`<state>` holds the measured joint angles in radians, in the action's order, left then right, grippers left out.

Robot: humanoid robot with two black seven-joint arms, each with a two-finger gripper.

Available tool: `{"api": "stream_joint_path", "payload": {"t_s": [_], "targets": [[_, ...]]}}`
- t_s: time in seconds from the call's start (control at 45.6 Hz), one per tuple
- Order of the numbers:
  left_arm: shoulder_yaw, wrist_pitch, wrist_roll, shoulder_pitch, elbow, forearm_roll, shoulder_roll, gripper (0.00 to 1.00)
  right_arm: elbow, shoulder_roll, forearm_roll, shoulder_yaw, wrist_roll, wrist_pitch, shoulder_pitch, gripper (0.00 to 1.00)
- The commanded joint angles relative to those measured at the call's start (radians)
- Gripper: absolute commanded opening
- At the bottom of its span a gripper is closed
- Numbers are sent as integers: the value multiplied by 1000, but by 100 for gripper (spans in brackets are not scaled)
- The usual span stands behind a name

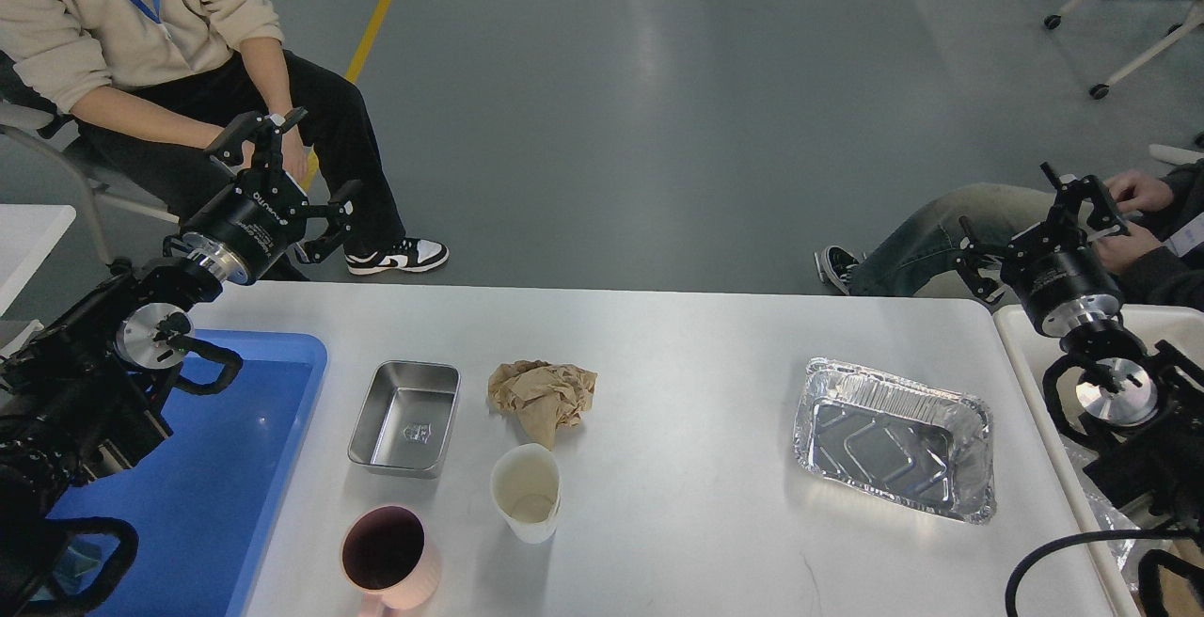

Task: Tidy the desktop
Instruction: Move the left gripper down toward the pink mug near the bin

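The white-grey desktop carries a small steel tin, a crumpled brown paper, a white paper cup, a pink mug at the front edge and an empty foil tray on the right. Raised beyond the desktop's far left corner is my left gripper, fingers spread wide and empty. Over at the far right corner my right gripper is also lifted, open and holding nothing. Neither gripper touches any object.
A blue plastic tray lies at the left under my left arm. A white bin stands along the desktop's right edge. One person sits beyond the far left corner, another at the far right, close to my grippers.
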<state>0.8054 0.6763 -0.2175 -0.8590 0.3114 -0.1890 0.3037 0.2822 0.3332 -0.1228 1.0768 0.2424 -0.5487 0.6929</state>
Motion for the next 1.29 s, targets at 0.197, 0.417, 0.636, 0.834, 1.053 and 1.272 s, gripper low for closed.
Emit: {"api": "stream_joint_path", "payload": {"t_s": [0.197, 0.417, 0.636, 0.834, 1.053, 1.272], "targets": [[3, -6, 1, -3, -11, 10, -2, 97, 5, 3, 0, 0, 0, 0, -1, 100], [20, -84, 12, -6, -15, 23, -14, 97, 12, 6, 0, 0, 0, -2, -6, 100], [-47, 58, 10, -6, 6, -3, 1, 97, 12, 3, 0, 0, 0, -2, -4, 100], [-150, 120, 66, 11, 234, -36, 265, 97, 14, -2, -34, -3, 0, 0, 0, 100], [-198, 77, 145, 224, 806, -41, 813, 97, 14, -14, -35, -5, 0, 0, 0, 100], [-201, 118, 145, 308, 1087, -40, 1170, 97, 14, -22, -37, -9, 0, 0, -6, 100]]}}
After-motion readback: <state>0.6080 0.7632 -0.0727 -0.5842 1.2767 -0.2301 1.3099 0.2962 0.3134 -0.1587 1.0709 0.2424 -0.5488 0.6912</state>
